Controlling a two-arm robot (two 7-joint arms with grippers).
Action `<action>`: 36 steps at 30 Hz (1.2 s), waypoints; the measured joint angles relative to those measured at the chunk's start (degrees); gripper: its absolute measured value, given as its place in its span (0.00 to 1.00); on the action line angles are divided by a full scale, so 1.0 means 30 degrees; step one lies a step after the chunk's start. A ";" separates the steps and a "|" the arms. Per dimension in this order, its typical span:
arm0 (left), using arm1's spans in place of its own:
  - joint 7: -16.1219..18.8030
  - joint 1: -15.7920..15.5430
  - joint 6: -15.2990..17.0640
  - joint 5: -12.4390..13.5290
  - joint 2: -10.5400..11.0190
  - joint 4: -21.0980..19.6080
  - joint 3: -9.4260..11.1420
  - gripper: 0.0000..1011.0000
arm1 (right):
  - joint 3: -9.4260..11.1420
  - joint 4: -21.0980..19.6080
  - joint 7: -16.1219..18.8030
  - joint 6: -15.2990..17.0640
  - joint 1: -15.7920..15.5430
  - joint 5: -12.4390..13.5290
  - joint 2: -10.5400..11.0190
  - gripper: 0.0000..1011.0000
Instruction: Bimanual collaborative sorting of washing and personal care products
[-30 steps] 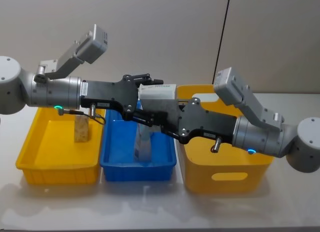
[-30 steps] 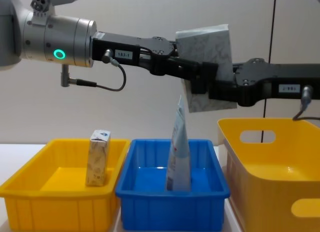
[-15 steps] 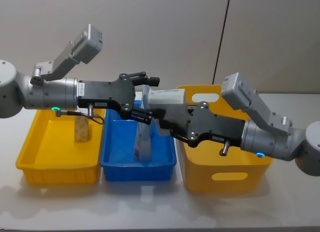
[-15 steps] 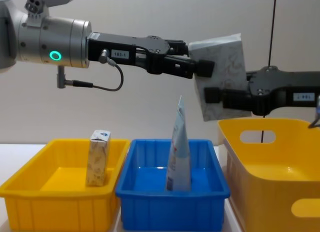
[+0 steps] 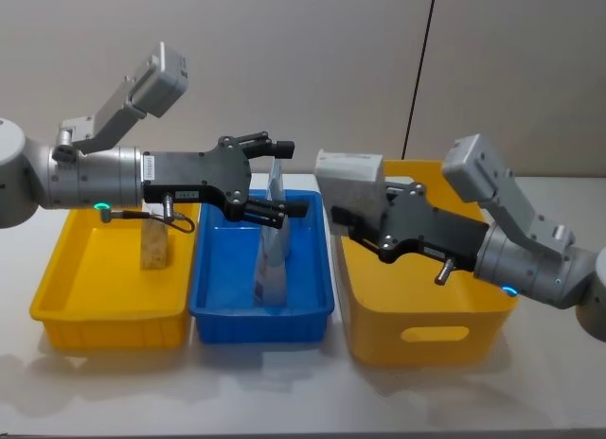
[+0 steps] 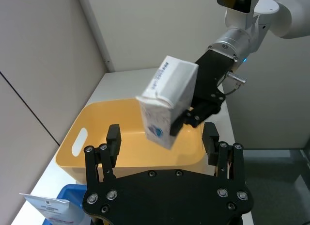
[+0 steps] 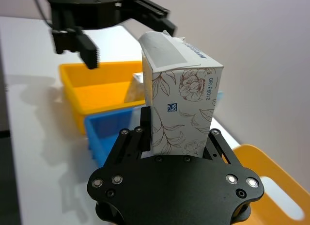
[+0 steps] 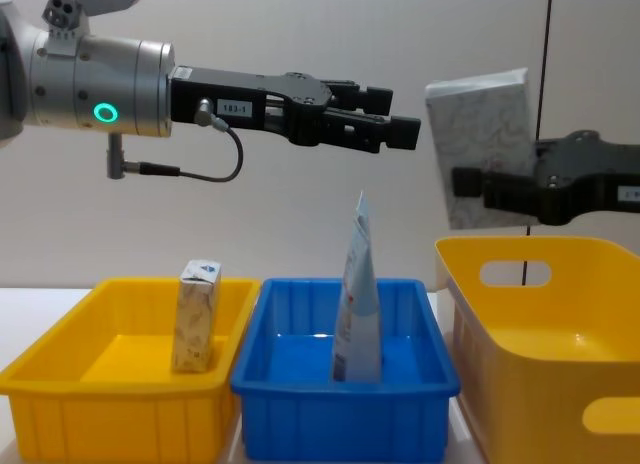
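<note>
Chest view counts three plastic bins in a row on the white table (image 5: 284, 392): one shallow yellow bin (image 8: 110, 424), one blue bin (image 8: 340, 424) and one deep yellow bin with handle slots (image 8: 520, 414). One small beige speckled carton with a blue top (image 8: 197, 319) stands upright in the shallow yellow bin, below the left arm. One tapering white squeeze tube with red-blue print (image 8: 358, 304) stands in the blue bin, under the left pincer (image 8: 395, 114) and apart from it; whether a second tube is behind it I cannot tell. That pincer is spread and holds nothing. The right pincer (image 8: 475, 189) pinches one flat grey-white marbled cardboard box (image 8: 480, 144), upright, above the deep yellow bin's rim. Right wrist view adds the box's brown flower print and a printed number. Left wrist view shows the box well apart from the left pincer.
</note>
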 joint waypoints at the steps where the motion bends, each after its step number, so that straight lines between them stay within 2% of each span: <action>1: 0.0028 0.0006 0.0013 -0.0006 0.0011 -0.0013 -0.0002 0.99 | 0.0065 -0.0012 -0.0207 -0.0033 -0.0051 -0.0067 0.0000 0.36; 11: 0.0281 0.0063 0.0148 -0.0069 0.0079 -0.0085 -0.0024 0.99 | 0.0841 -0.0316 -0.2867 -0.0151 -0.0917 -0.1026 -0.0129 0.36; 18: 0.0374 0.0081 0.0200 -0.0089 0.0100 -0.0108 -0.0022 0.99 | 0.1234 -0.0634 -0.4615 0.0256 -0.1438 -0.1714 -0.0287 0.36; 24: 0.0414 0.0092 0.0218 -0.0102 0.0109 -0.0117 -0.0021 0.99 | 0.1621 -0.1129 -0.6515 0.1132 -0.2037 -0.2355 -0.0549 0.36; 28: 0.0430 0.0098 0.0224 -0.0108 0.0113 -0.0125 -0.0020 0.99 | 0.1813 -0.1371 -0.7383 0.1666 -0.2330 -0.2638 -0.0722 0.36; 36: 0.0452 0.0107 0.0244 -0.0111 0.0128 -0.0140 -0.0020 0.99 | 0.2224 -0.1982 -0.9688 0.3398 -0.3024 -0.3280 -0.1271 0.36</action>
